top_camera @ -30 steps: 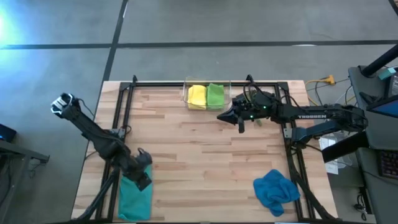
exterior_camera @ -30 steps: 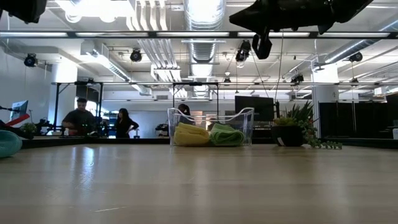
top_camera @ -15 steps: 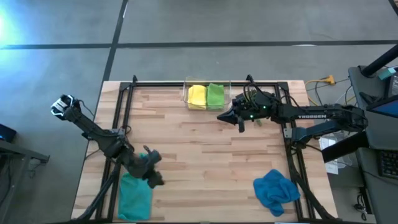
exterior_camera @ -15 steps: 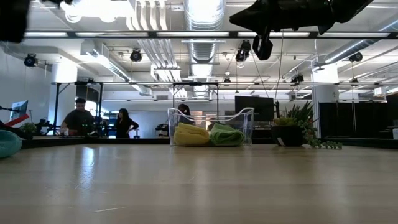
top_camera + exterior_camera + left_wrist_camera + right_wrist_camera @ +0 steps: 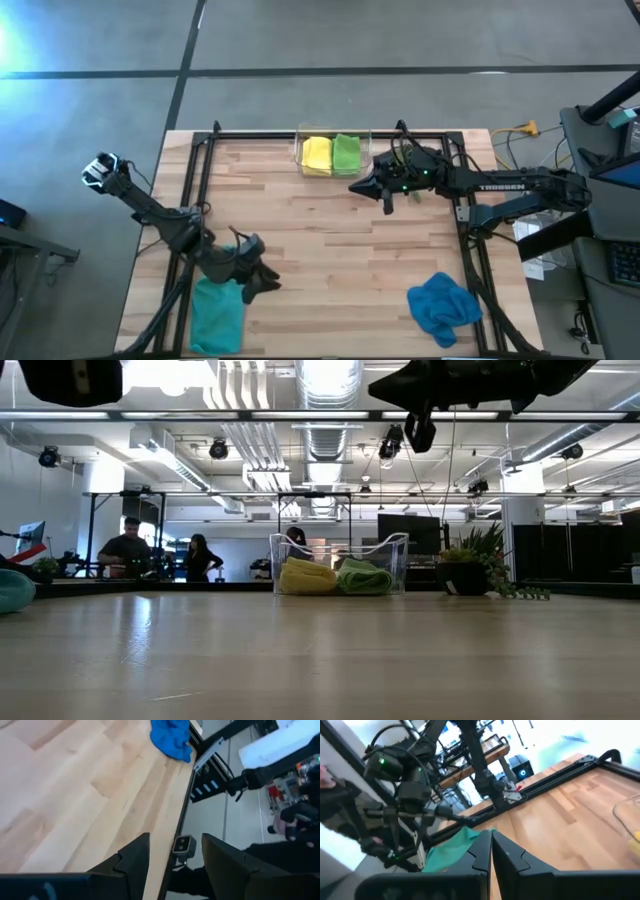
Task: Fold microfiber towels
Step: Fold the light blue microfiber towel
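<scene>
The left gripper (image 5: 262,283) hung spread and empty just beside the teal towel (image 5: 217,312) at the table's (image 5: 330,250) seven o'clock. Yellow towel (image 5: 317,154) and green towel (image 5: 346,153) sat in the bin (image 5: 334,133) at twelve. The right gripper (image 5: 357,187), pressed together, hovered near it. The blue towel (image 5: 443,306) lay crumpled at five.

Dark arms, white "TROSSEN" lettering

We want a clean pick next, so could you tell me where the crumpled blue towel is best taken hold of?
Grip the blue towel by a raised fold on its upper edge, coming straight down from above. It lies bunched near the table's right front corner, with no flat corner clearly showing.
</scene>
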Robot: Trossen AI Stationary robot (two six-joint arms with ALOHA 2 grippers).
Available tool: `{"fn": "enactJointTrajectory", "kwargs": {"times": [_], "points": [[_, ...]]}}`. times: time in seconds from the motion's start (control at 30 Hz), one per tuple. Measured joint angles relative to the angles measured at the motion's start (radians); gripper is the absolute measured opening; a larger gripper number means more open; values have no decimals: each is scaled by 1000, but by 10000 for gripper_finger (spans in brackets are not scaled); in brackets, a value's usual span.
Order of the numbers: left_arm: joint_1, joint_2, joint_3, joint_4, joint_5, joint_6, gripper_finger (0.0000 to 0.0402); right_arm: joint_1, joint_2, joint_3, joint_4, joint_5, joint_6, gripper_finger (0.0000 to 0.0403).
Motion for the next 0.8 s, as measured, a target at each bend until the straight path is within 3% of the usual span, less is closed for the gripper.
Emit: {"fn": "enactJointTrajectory", "kwargs": {"times": [0.13,0.37,0.6,0.8], "points": [[5,-3,0,-40,68,-24,164,0,0,16,4,79,36,9],[5,-6,0,-278,326,-11,205,-23,16,61,5,150,56,9],[12,-2,-2,-528,440,115,275,-11,49,113,-4,134,115,9],[28,-10,-7,-663,477,163,285,12,63,130,-2,122,119,9]]}}
